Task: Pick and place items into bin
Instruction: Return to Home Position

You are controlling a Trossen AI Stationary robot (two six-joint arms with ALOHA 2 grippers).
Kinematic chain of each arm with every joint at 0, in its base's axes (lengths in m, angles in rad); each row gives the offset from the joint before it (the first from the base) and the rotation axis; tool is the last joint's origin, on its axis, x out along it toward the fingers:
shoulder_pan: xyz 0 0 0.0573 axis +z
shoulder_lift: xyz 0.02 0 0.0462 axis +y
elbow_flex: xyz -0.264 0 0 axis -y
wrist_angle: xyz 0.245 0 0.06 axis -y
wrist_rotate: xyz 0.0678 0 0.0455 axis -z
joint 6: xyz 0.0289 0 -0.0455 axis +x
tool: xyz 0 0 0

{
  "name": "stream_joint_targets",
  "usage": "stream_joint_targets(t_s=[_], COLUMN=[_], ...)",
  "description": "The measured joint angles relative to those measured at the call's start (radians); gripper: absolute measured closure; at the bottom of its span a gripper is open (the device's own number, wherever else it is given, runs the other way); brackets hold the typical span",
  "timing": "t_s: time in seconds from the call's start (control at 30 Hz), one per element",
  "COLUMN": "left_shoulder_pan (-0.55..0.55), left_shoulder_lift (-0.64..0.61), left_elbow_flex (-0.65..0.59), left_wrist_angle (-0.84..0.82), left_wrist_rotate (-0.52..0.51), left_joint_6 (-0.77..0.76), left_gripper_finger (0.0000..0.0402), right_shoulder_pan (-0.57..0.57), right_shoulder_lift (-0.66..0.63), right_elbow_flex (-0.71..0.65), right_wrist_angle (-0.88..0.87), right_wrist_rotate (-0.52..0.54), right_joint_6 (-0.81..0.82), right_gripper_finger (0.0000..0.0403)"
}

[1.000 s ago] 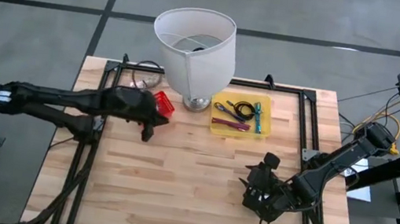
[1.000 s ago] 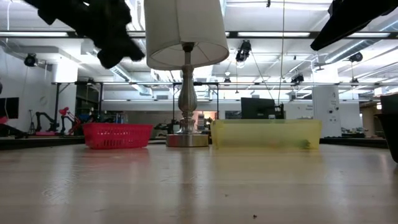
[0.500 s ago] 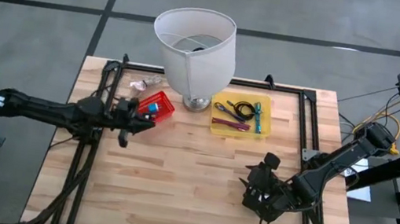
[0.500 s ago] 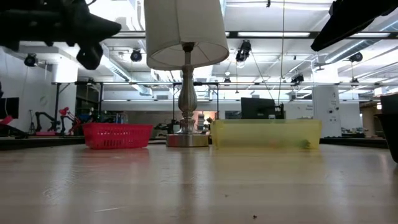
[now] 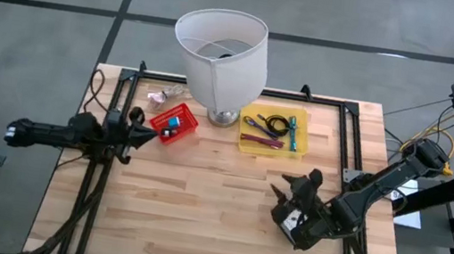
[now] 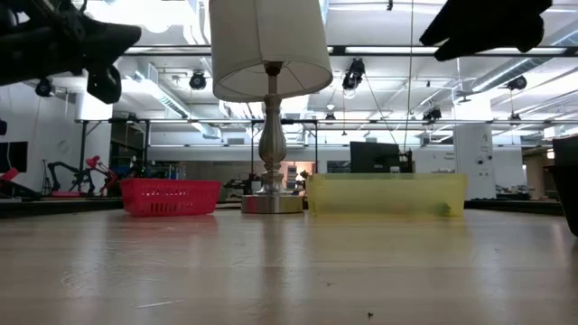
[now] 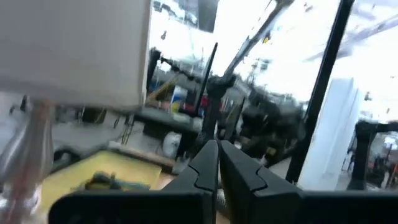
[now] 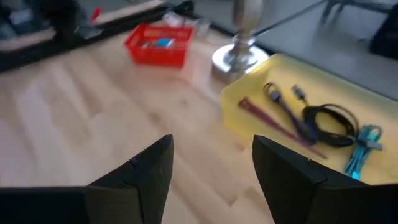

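L gripper nr table left, R gripper front-right

Grey floor, wooden table; bright workshop ceiling

The pale wooden surface looked smooth. The white-shaded lamp had a shiny metal foot. The red mesh basket and yellow tray looked plastic.

On the counter, the basket sits just left of the lamp, the tray with the cable just right.
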Motion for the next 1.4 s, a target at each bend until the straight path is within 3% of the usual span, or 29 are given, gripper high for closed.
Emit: stream_joint_targets(t_s=[0.1, 0.2, 0.27, 0.37, 0.47, 0.63, 0.8, 0.93, 1.07, 1.27, 1.4], left_shoulder_pan=[0.0, 0.0, 0.0, 0.0, 0.0, 0.0, 0.0, 0.0, 0.0, 0.0, 0.0], left_shoulder_lift=[-0.016, 0.006, 0.022, 0.022, 0.018, -0.001, -0.014, -0.014, -0.009, -0.015, -0.008], left_elbow_flex=[-0.002, 0.003, 0.005, 0.001, 0.0, 0.0, -0.001, -0.001, -0.001, -0.001, -0.001], left_wrist_angle=[0.019, 0.022, 0.029, 0.022, 0.02, 0.009, -0.017, -0.024, -0.024, -0.03, -0.078], left_wrist_rotate=[-0.02, -0.02, -0.02, -0.018, -0.016, -0.019, -0.019, -0.019, -0.019, -0.022, -0.023], left_joint_6=[0.002, 0.005, 0.004, 0.003, 0.003, 0.004, 0.037, 0.064, 0.064, 0.078, 0.162], left_gripper_finger=[0.0402, 0.0402, 0.0402, 0.0402, 0.0402, 0.0402, 0.0402, 0.0402, 0.0402, 0.0402, 0.0402], right_shoulder_pan=[-0.033, -0.073, -0.107, -0.17, -0.244, -0.381, -0.565, -0.666, -0.666, -0.533, -0.434], right_shoulder_lift=[0.0, 0.0, 0.0, 0.008, 0.025, 0.016, 0.011, -0.054, -0.198, -0.514, -0.71], right_elbow_flex=[-0.022, -0.056, -0.086, -0.151, -0.224, -0.339, -0.482, -0.578, -0.683, -0.892, -0.974], right_wrist_angle=[0.045, 0.214, 0.411, 0.795, 1.078, 1.293, 1.615, 1.637, 1.638, 1.636, 1.609], right_wrist_rotate=[0.026, -0.031, -0.165, -0.482, -0.728, -0.79, -1.031, -1.043, -1.035, -0.793, -0.755], right_joint_6=[-0.007, -0.14, -0.323, -0.619, -0.765, -0.871, -0.932, -0.907, -0.972, -0.954, -1.058], right_gripper_finger=[0.0202, 0.0218, 0.0232, 0.026, 0.0295, 0.0368, 0.0393, 0.0394, 0.0395, 0.0395, 0.0395])
